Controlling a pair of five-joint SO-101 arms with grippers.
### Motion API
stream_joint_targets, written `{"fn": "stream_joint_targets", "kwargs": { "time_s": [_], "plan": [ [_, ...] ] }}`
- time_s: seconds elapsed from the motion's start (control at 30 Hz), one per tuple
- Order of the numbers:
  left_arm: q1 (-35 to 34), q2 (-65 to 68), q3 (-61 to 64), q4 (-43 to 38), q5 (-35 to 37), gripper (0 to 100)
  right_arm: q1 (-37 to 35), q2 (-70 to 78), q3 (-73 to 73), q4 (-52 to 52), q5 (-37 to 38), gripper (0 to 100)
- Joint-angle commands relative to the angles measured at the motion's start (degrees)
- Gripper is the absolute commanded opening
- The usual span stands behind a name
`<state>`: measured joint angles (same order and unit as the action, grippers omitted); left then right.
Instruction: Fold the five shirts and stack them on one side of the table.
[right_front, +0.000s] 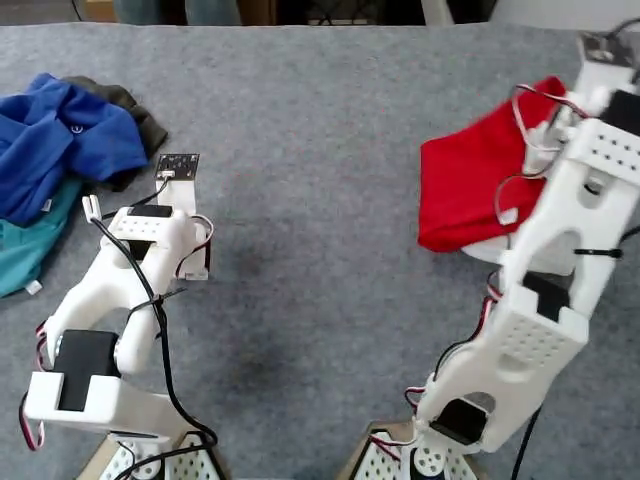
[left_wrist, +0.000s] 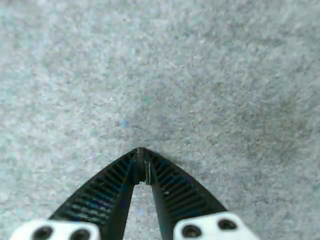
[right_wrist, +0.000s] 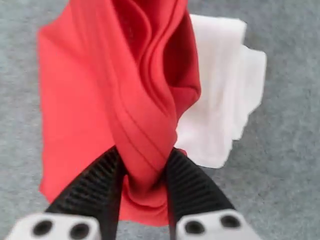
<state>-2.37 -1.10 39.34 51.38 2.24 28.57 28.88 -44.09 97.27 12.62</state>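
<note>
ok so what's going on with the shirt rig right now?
The right gripper is shut on a bunched fold of the red shirt, which lies partly over a white shirt on the right arm's side of the table. The left gripper is shut and empty over bare grey surface. On the left arm's side, a blue shirt, a teal shirt and a dark shirt sit in a loose, unfolded heap.

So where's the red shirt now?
In the high view the red shirt lies at right on the table, partly over a white shirt; the right wrist view shows the right gripper pinching a fold of it.
</note>
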Motion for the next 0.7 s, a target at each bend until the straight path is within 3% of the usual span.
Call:
{"fn": "stream_joint_targets", "kwargs": {
  "time_s": [0.0,0.3,0.4,0.53,0.6,0.67],
  "plan": [
    [-0.7,0.1,-1.4,0.8,0.3,3,3.4,2.1,-4.6,-1.0,1.0,1.5],
    [-0.7,-0.4,-1.4,0.8,0.4,3,5.0,8.0,-8.5,-0.4,1.0,4.7],
    [-0.7,-0.4,-1.7,2.1,0.4,3,5.0,8.0,-8.5,-0.4,0.6,20.2],
    [-1.3,-0.4,-6.4,9.9,0.1,3,4.6,8.0,-8.7,2.6,1.5,44.5],
    [-2.7,-0.4,-9.7,14.2,0.1,3,4.0,8.0,-8.7,3.4,2.6,49.9],
    [-5.2,-0.4,-12.6,17.6,0.1,3,3.8,7.9,-8.8,3.5,2.2,48.2]
  ]
}}
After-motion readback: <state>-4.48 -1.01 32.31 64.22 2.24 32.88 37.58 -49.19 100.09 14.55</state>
